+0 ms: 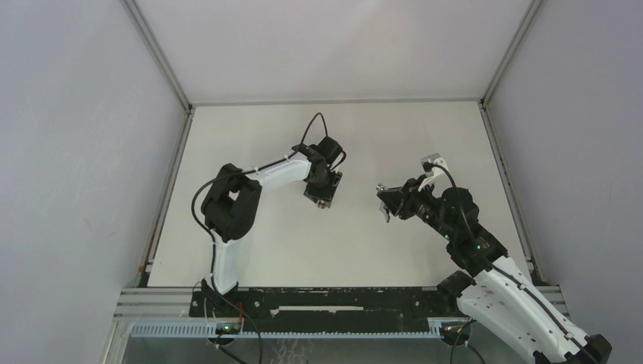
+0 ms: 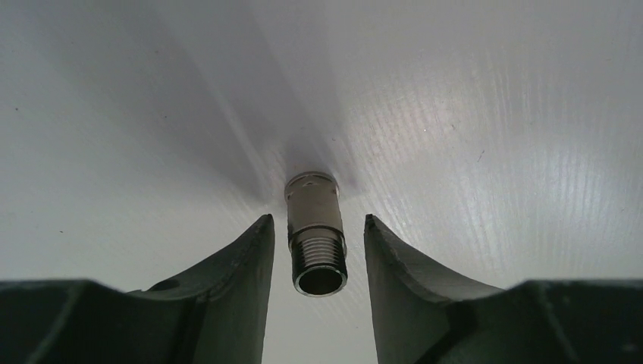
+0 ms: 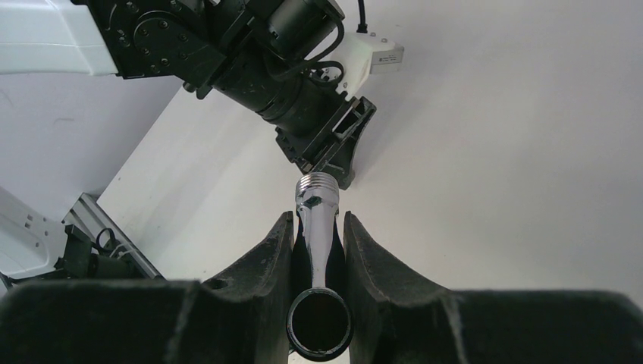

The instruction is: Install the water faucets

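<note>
My left gripper [image 2: 317, 221] sat part open astride the stub [image 2: 317, 241], with a thin gap on each side and neither finger touching. The stub stood on end on the table [image 2: 493, 152], its threaded mouth facing back toward the wrist. My right gripper [image 3: 318, 218] was clamped on the tap [image 3: 317, 227], whose threaded end poked out ahead of the fingertips toward the left gripper.

My worry was the left close. If it came in off-centre, one finger would meet the stub first and tip or skid it. A pinch on the threads would also hold poorly. The tap looked slick and tapered, so I judged it could swivel between the right fingers under any push, and crooked threads would jam.

I saw nothing else on the table near either gripper, and the walls [image 1: 76, 152] stood well off. The only tight spot was between the two grippers, which were near each other.
</note>
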`<state>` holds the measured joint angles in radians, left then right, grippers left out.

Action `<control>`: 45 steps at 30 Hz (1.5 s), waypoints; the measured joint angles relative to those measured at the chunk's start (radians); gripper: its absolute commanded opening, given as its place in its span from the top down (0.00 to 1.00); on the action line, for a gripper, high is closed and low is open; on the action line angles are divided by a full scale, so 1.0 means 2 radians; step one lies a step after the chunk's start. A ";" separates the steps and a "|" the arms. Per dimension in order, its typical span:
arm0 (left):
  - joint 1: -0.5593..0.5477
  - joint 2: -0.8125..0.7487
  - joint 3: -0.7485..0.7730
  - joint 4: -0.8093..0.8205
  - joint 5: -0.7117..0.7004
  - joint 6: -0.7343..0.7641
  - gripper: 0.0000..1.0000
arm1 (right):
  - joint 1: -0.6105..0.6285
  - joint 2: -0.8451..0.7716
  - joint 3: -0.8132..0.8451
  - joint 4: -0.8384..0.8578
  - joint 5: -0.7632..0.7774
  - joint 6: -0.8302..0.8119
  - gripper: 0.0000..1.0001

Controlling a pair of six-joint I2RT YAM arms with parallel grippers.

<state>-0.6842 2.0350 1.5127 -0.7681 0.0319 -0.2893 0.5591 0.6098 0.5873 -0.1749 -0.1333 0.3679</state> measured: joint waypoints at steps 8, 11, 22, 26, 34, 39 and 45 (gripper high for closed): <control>0.000 0.000 0.000 0.001 -0.001 -0.009 0.58 | 0.000 0.000 -0.002 0.000 0.000 0.000 1.00; 0.000 0.002 0.000 0.002 -0.001 -0.010 0.60 | 0.000 0.000 -0.002 0.000 0.000 0.000 1.00; 0.000 0.008 0.000 0.002 -0.001 -0.013 0.81 | 0.000 0.002 -0.002 0.000 -0.001 0.000 1.00; 0.000 0.008 0.000 0.002 -0.002 -0.014 1.00 | 0.000 0.004 -0.002 0.000 -0.002 0.000 1.00; 0.012 -0.033 0.003 -0.036 0.044 0.006 1.00 | 0.006 -0.017 -0.051 0.066 -0.053 -0.030 1.00; 0.064 -0.163 0.030 -0.039 0.185 0.014 1.00 | 0.019 -0.060 -0.108 0.131 -0.091 -0.084 1.00; 0.117 -0.296 0.031 0.017 0.348 -0.043 1.00 | 0.033 -0.045 -0.068 0.140 -0.122 -0.158 1.00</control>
<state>-0.4492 1.4425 1.5753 -0.7349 0.7284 -0.3763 0.6247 0.5201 0.4515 0.1059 -0.3771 0.0517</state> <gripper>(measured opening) 0.279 0.323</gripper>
